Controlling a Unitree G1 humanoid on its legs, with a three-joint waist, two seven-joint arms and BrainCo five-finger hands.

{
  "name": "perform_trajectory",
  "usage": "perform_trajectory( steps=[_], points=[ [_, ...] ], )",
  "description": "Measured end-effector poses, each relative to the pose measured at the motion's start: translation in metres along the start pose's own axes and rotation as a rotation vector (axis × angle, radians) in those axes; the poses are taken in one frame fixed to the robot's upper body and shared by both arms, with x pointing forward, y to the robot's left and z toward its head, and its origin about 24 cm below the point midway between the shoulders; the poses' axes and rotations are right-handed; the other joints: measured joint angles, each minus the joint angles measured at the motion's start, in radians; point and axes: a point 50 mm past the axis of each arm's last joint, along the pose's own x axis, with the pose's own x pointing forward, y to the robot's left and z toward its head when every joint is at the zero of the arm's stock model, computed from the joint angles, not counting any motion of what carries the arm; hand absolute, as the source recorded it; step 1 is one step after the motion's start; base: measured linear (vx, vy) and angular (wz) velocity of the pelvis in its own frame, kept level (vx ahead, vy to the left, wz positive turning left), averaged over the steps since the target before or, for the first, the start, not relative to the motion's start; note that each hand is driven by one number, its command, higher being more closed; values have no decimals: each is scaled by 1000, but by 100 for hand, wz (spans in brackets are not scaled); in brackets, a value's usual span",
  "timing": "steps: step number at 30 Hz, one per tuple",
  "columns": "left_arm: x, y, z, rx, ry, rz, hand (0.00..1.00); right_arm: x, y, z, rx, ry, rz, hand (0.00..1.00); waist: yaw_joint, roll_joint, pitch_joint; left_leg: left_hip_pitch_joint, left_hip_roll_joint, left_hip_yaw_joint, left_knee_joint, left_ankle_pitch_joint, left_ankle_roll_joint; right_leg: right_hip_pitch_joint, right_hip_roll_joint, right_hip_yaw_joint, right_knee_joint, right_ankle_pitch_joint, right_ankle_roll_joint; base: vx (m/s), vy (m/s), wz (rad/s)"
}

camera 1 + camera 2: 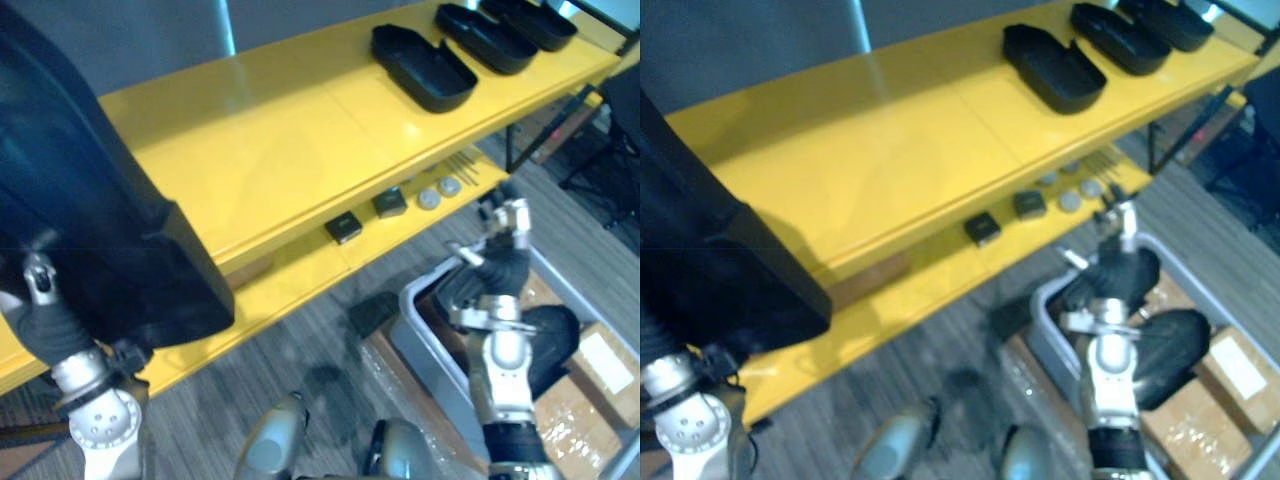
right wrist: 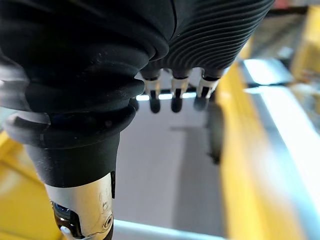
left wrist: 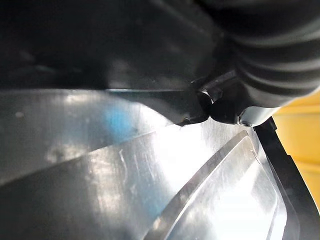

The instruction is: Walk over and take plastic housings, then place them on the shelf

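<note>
The left hand (image 1: 45,322) is holding up a big black housing (image 1: 100,200) at the left end of the yellow shelf (image 1: 260,150). The shell is hiding its fingers, so I cannot tell how they are gripping. The right hand (image 1: 503,245) is hanging over the grey bin (image 1: 412,335), fingers loose and holding nothing.

To set this one down well, I would say the arm needs to carry it further in over the bare top board, since part of it seems to be overhanging the front edge. It should come down level, broad face first, and the hand should let go only once it is sitting flat. There is plenty of room, as the row of housings (image 1: 425,65) is lying well apart at the far right.

The housings are looking like hollow moulded plastic: tray-shaped, with rounded corners, raised walls and a dull sheen. The shelf is smooth, glossy and probably slippery. On the lower board (image 1: 300,265), small dark blocks (image 1: 345,228) and round grey discs (image 1: 438,192) are lying.
</note>
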Motion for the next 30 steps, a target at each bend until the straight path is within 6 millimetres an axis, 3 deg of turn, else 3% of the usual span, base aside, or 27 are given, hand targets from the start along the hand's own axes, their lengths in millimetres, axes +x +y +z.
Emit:
perform_trajectory(
  steps=[2, 4, 5, 6, 7, 8, 9, 10, 13, 18, 22, 26, 30],
  points=[
    [2, -1, 0, -13, -2, 7, 100, 4, -8, 15, -31, -62, 8, 0, -10, 5, -1, 22, 38, -44, -14, -15, -21, -21, 58, 38, -188, 22, 22, 141, -209, 51],
    [-1, -1, -1, -8, 15, -1, 100, 2, -16, 30, -56, -114, 14, 0, -14, -1, -7, 40, 45, -85, -15, -37, -53, -17, 71, 66, -315, 81, 18, 170, -262, 68],
    [-1, -2, -1, -10, 16, -12, 100, 0, -20, 38, -59, -137, 13, 0, -17, -35, -27, 37, 27, -106, -10, -55, -66, -2, 65, 99, -334, 98, 14, 190, -334, 74],
    [-1, -2, 0, -11, 14, -19, 100, 0, -21, 40, -64, -146, 11, 0, -15, -48, -35, 35, 18, -114, -4, -68, -74, 13, 64, 113, -349, 118, 36, 190, -392, 78],
    [-4, -3, -1, -26, 29, -14, 100, 4, -23, 43, -70, -161, 14, 0, -14, -31, -32, 35, 52, -86, 15, -101, -82, 25, 72, 91, -346, 176, 64, 128, -266, 44],
    [-6, -3, -2, -29, 38, -11, 100, 4, -24, 43, -61, -157, 12, 0, -13, -16, -36, 30, 91, -52, 14, -104, -85, 29, 86, 76, -342, 169, 51, 97, -272, 46],
    [-9, -3, -2, -31, 48, -6, 100, 6, -25, 43, -40, -154, 10, 0, -14, 9, -48, 22, 149, 3, -9, -86, -110, 32, 98, 52, -343, 159, 35, 111, -227, 32],
    [-9, -4, -2, -33, 48, -10, 100, 10, -25, 43, -19, -152, 12, 0, -14, 21, -54, 42, 168, 27, -57, -59, -140, 35, 99, 41, -343, 159, 35, 145, -260, 29],
    [-5, -11, 0, -66, 27, -6, 100, 24, -17, 45, 25, -187, 51, 0, -16, 30, -60, 81, 174, 60, -156, -4, -152, 39, 88, 39, -348, 161, 33, 137, -135, 10],
    [4, -29, -7, -129, 17, 61, 100, 45, 29, 50, 139, -247, 232, 0, -17, 42, -56, 118, 167, 78, -234, 44, -150, 60, 67, 28, -369, 161, 33, 51, -27, 10],
    [1, -42, -11, -96, 35, 26, 100, 39, 61, 45, 235, -199, 368, 0, -33, 50, -54, 139, 141, 77, -287, 115, -141, 149, 26, -80, -415, 161, 33, 22, -18, 73],
    [-1, -46, -13, -59, 45, -8, 100, 34, 92, 45, 301, -191, 486, 0, -15, 61, -56, 146, 134, 77, -346, 164, -133, 181, -5, -156, -416, 147, 31, -34, 13, 66],
    [-7, -37, -16, -13, 76, -29, 100, 30, 115, 41, 315, -164, 550, 0, -11, 64, -58, 161, 121, 81, -381, 185, -110, 208, -30, -187, -413, 132, 37, -83, 27, 31]
  ],
)
